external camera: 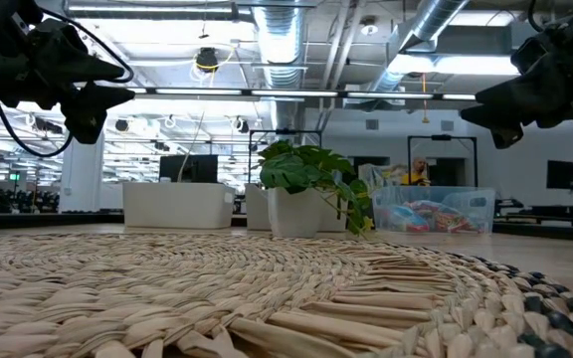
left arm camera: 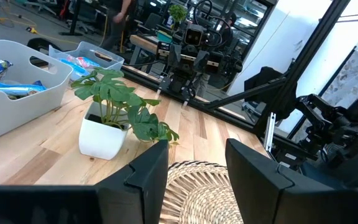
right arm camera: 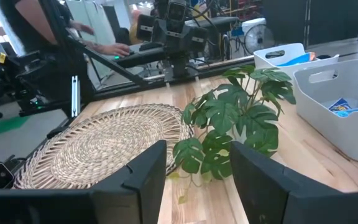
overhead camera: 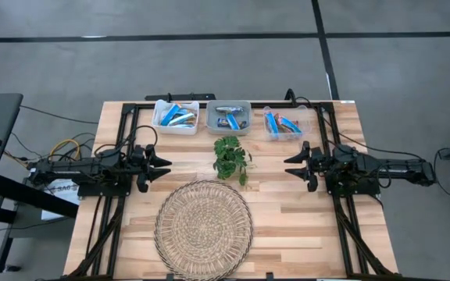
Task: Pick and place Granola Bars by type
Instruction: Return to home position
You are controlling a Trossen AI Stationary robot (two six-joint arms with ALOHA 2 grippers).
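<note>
Left gripper [overhead camera: 166, 167] and right gripper [overhead camera: 287, 166] hover open and empty beside the potted plant [overhead camera: 230, 158]; we judge the granola bars [overhead camera: 176, 117] binned, with the return home done.

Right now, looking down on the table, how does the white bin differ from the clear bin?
The white bin has opaque walls; the clear bin is see-through. The white bin sits at the left end of the row, the clear bin at the right end, the gray bin between them. The white bin looks about the same size as the clear bin. Both stand upright and hold blue-wrapped granola bars.
</note>
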